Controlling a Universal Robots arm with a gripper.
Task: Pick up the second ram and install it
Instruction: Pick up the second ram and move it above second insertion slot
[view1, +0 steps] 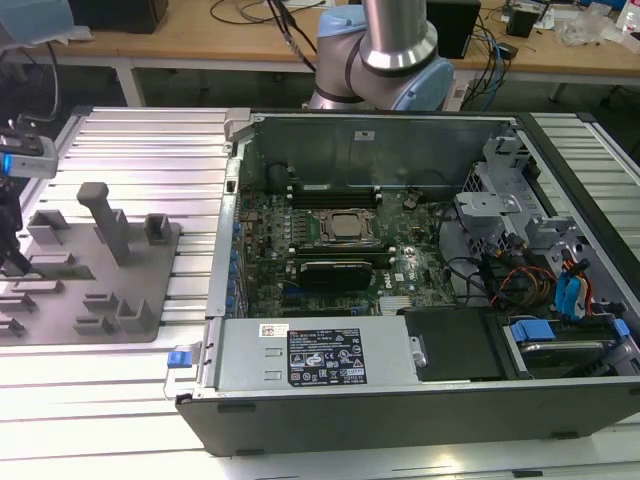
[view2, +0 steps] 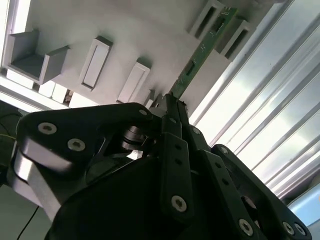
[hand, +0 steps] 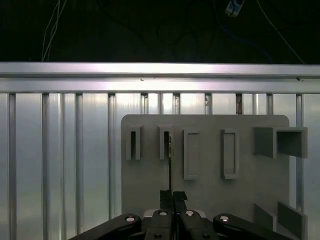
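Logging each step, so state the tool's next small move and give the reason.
Probably a short, straight lift up, away from the tray. The tool appears shut on the middle of the ram, which is already raised above the slot posts of the tray. Any sideways move before it is well clear of the posts could strain the ram.

Grey tray (hand: 205, 195): second ram (view2: 202, 52) is held edge-on above one slot holder (hand: 165, 142), a twin holder (hand: 132, 142) just beside; gaps narrow. Tall post (view1: 108, 222) rises from the tray. Ribbed table (view1: 130, 150) around the tray is open. Computer case (view1: 400, 410) blocks the tray's side toward the exterior view's right.
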